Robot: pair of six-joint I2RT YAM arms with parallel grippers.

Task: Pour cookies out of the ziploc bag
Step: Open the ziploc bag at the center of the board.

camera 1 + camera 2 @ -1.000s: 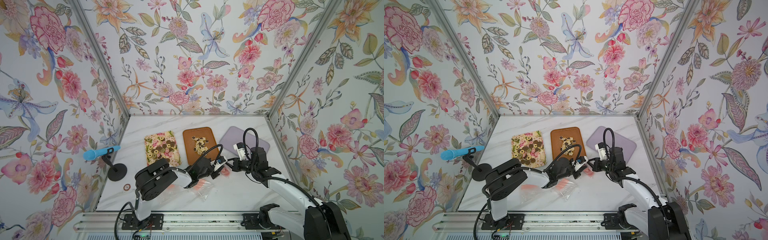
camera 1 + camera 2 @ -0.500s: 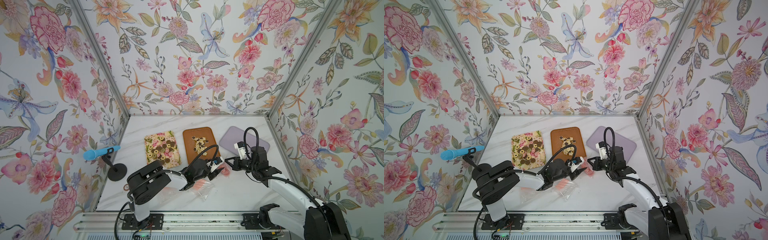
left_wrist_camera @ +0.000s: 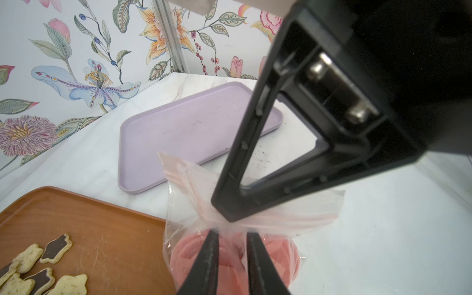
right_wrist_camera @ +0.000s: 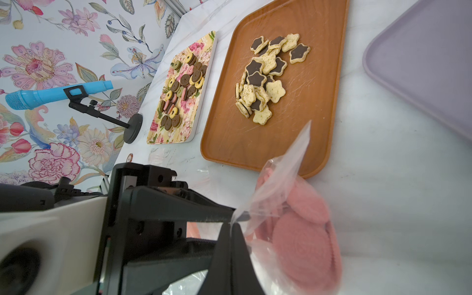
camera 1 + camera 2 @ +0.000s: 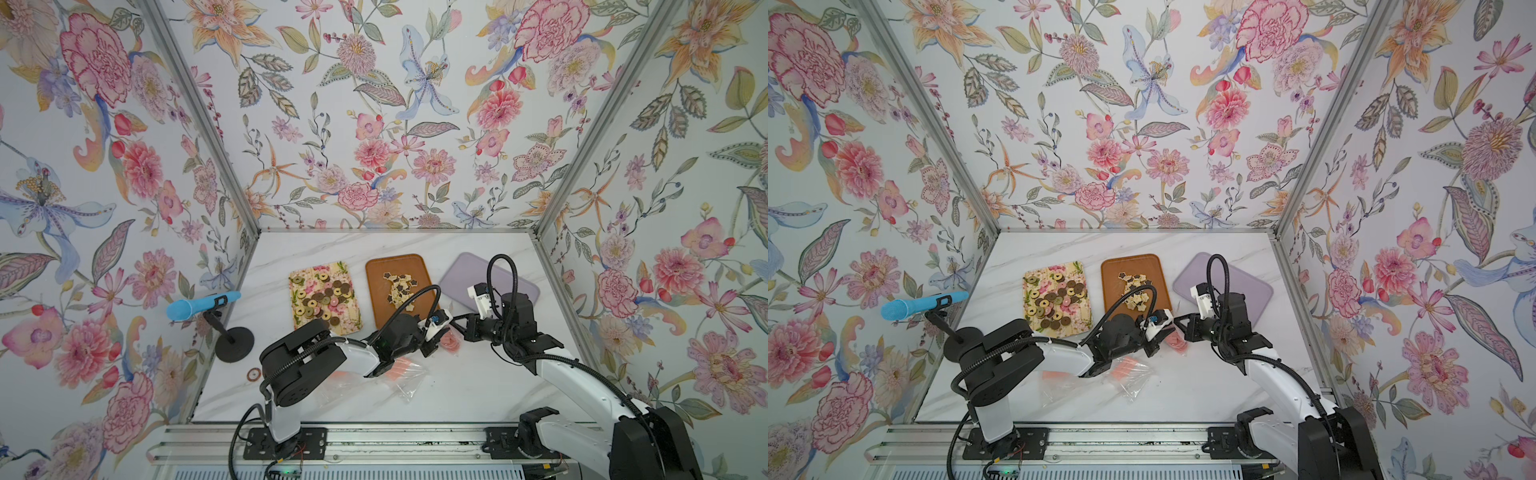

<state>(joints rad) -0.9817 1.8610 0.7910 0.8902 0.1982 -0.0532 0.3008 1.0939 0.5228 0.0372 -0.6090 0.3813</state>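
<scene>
The bag holds pink cookies. The right gripper pinches its top; the left gripper straddles it, grip unclear. Top views hide that.

Both top views: mounted high at the front, above the arm bases, aimed steeply down and back over the marble table; distant, whole cell in frame, coverage near identical with slight sideways offset. Left wrist view: behind the left gripper, very close, aimed along its fingers toward the lilac tray and a rear corner. Right wrist view: behind the right gripper, equally close, aimed across the brown tray toward the floral tray and blue microphone. Shared between wrist views: ziploc bag, brown tray, lilac tray; all covered from above
</scene>
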